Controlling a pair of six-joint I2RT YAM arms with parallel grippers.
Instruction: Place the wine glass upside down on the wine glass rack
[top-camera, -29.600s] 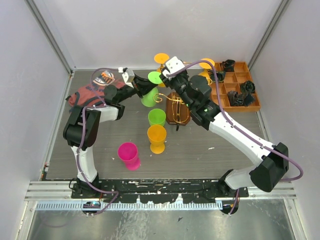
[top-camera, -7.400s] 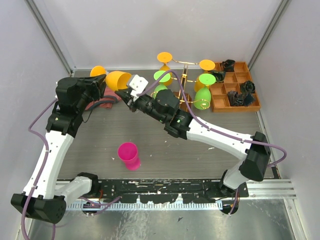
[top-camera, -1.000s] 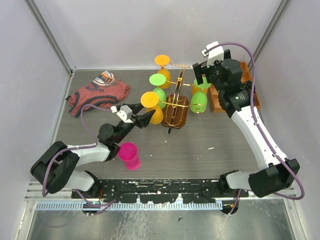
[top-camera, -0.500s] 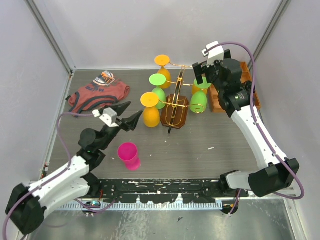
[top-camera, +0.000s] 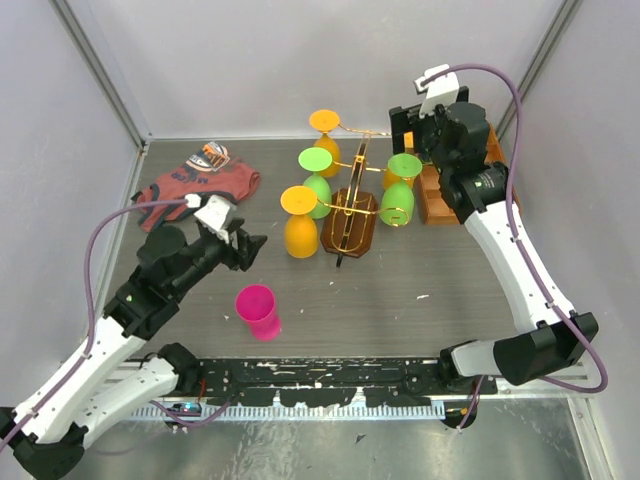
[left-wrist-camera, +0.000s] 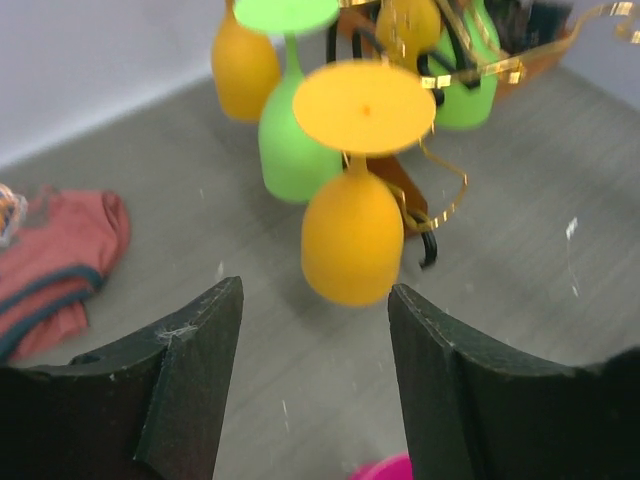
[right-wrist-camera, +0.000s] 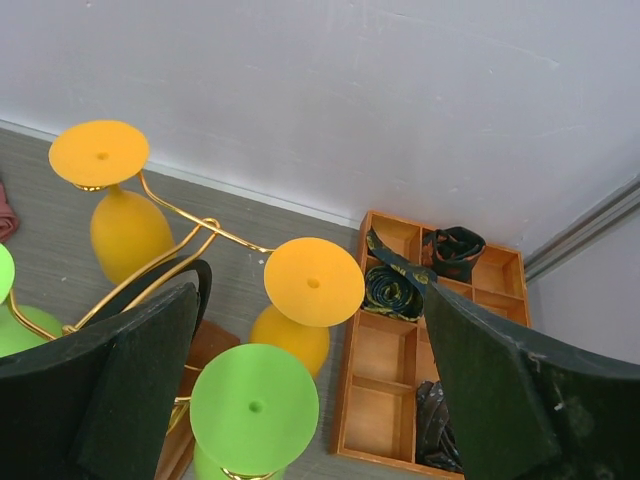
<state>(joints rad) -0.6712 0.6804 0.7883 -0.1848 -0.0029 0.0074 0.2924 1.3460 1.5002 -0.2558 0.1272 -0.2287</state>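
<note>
The wine glass rack (top-camera: 350, 212), gold wire on a dark oval base, stands mid-table with several wine glasses hanging upside down. The nearest is an orange wine glass (top-camera: 300, 226) on the left arm of the rack, seen close in the left wrist view (left-wrist-camera: 352, 240). A pink wine glass (top-camera: 258, 309) stands upright on the table near the front. My left gripper (top-camera: 243, 246) is open and empty, a short way left of the orange glass and behind the pink one. My right gripper (top-camera: 405, 125) hovers open and empty above the rack's right side, over a green foot (right-wrist-camera: 254, 407) and an orange foot (right-wrist-camera: 313, 282).
An orange-brown compartment tray (top-camera: 432, 205) with rolled ties sits at the back right, partly under the right arm, and shows in the right wrist view (right-wrist-camera: 385, 372). A red shirt (top-camera: 195, 186) lies at the back left. Grey walls close in behind and at both sides.
My left gripper has drawn back to the left from the orange glass, which stays hanging on the rack. The right gripper has moved to the right.
</note>
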